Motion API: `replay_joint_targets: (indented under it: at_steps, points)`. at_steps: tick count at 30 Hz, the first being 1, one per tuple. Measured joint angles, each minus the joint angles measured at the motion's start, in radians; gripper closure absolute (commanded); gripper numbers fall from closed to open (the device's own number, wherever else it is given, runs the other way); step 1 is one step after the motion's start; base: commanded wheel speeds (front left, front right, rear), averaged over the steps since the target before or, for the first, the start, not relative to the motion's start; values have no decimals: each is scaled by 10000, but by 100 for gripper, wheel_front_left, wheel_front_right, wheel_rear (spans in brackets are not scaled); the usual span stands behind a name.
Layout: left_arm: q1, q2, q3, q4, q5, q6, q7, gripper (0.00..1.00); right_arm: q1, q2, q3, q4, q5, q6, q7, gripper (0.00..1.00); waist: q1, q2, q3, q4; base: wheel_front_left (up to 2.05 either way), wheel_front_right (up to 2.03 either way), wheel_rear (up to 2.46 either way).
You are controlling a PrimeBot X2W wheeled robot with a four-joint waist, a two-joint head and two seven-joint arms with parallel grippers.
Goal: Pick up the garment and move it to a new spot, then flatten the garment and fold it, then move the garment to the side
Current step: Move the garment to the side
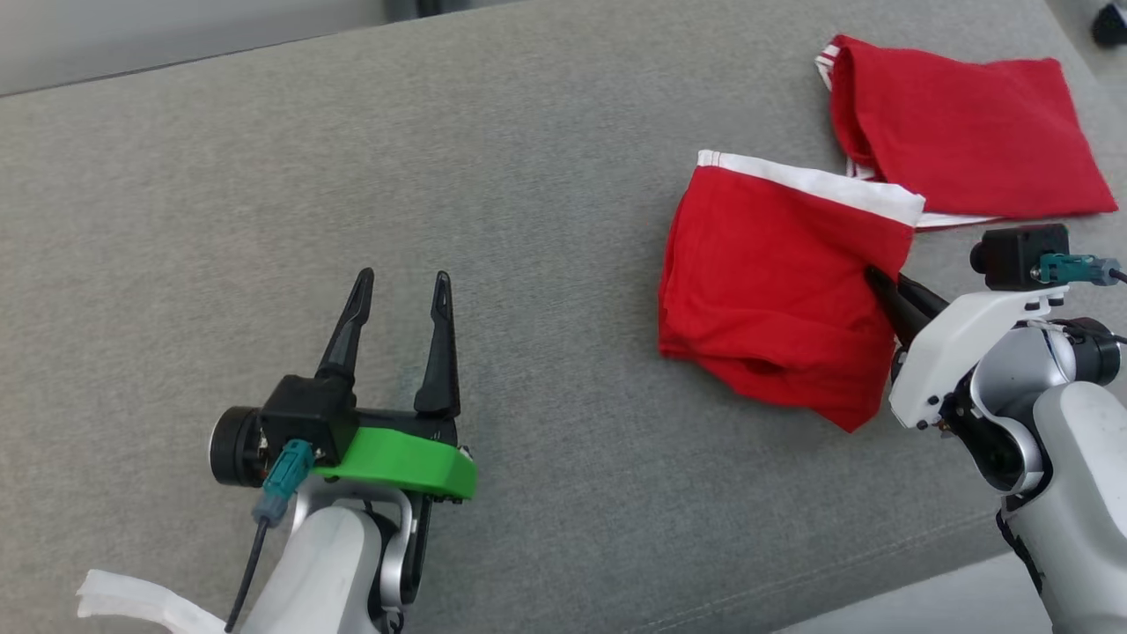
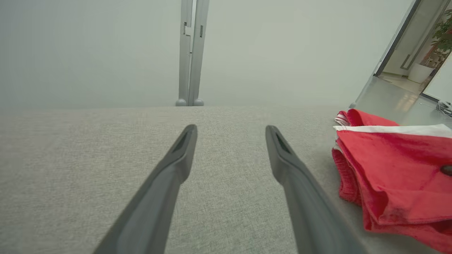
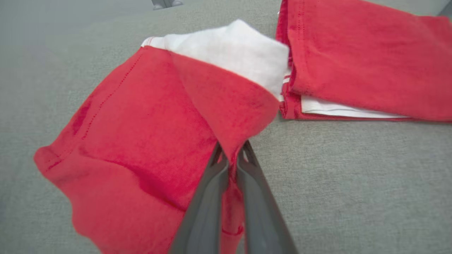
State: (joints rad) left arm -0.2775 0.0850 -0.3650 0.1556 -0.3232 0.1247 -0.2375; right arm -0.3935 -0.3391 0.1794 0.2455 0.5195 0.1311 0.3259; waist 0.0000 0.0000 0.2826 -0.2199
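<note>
Now, right gripper [image 1: 872, 275]: pinching right edge of the red garment [image 1: 766, 273]
left gripper [image 1: 403, 282]: spread, above grey cushion [image 1: 546, 176]
far right: second red garment [image 1: 968, 141], folded

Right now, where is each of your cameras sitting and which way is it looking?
Head view: on the head, looking forward and down at the grey fabric surface; shows both arms, left jaws open, right jaws shut on the near red garment.
Left wrist view: on the left wrist, looking along its open jaws across the surface toward a pale wall.
Right wrist view: on the right wrist, looking along its shut jaws at the pinched garment edge, the other red garment beyond.
Shared: all three show the near red garment.
</note>
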Motion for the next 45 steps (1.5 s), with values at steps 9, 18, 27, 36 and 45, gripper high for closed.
replay_joint_targets:
  at_steps: [9, 18, 27, 36, 45]
  points:
    - [6, 115, -132, -100, 0, 46, 121, 0, -580, -173, 4, 134, -176, 0, -451, 100, 0, 0, 613, -536, 0, 0, 0]
    - [18, 230, -163, -343, 13, 165, 151, 0, -2384, -2157, 562, 1202, -487, 0, -366, 100, 0, 0, 823, 230, 0, 0, 0]
    - [-5, 174, -376, -414, 15, 165, 119, 0, -3826, -3952, 1093, 2594, -612, 6, -320, 100, 0, 0, 1179, 1163, 0, 0, 0]
    - [-69, 211, -502, -564, 73, 165, 73, 0, -4497, -4857, 1241, 4017, -940, 6, -840, 100, 0, 0, 1717, 1800, 0, 0, 0]
    - [-114, 265, -619, -663, 119, 203, 180, 0, -5188, -4964, 786, 5520, -1542, 6, -2000, 0, 0, 0, 2040, 1888, 0, 0, 0]
